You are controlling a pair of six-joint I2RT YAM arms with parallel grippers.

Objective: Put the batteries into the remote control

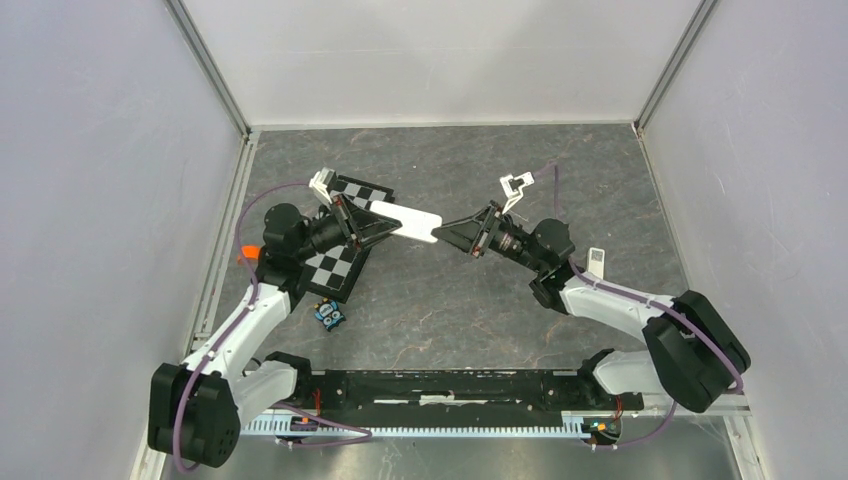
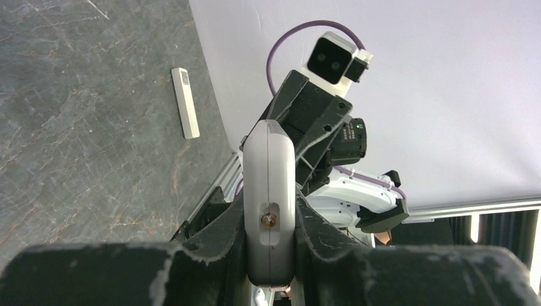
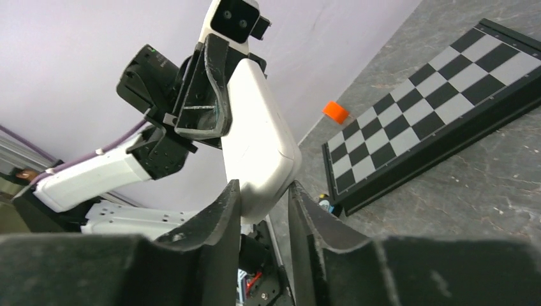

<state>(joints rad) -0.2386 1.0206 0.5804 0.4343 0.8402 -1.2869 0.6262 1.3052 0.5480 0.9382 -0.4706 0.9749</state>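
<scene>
Smooth white plastic remote control [image 3: 261, 140], matt veined grey table [image 1: 450, 300]

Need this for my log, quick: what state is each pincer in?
Left pincer: closed on the remote.
Right pincer: around the remote's other end; whether it grips cannot be told.

The left arm [image 1: 235, 335] and the right arm [image 1: 608, 300] have the same build. Their links are smooth and white, and big black rounded joint housings [image 1: 695, 355] sit at the shoulders. A thin purple cable [image 1: 620, 289] runs along each arm and makes loops near the base. Both bases are fixed on a long black rail [image 1: 450, 385]. The left hand [image 1: 392, 224] and the right hand [image 1: 442, 232] are black and wedge-shaped. Their fingers [image 3: 214, 236] are matt black, with rough, slightly frayed edges. On each wrist sits a white camera box [image 2: 333, 56] with two dark lenses. A small green light [image 2: 359, 126] shows on the black motor of the right wrist.
</scene>
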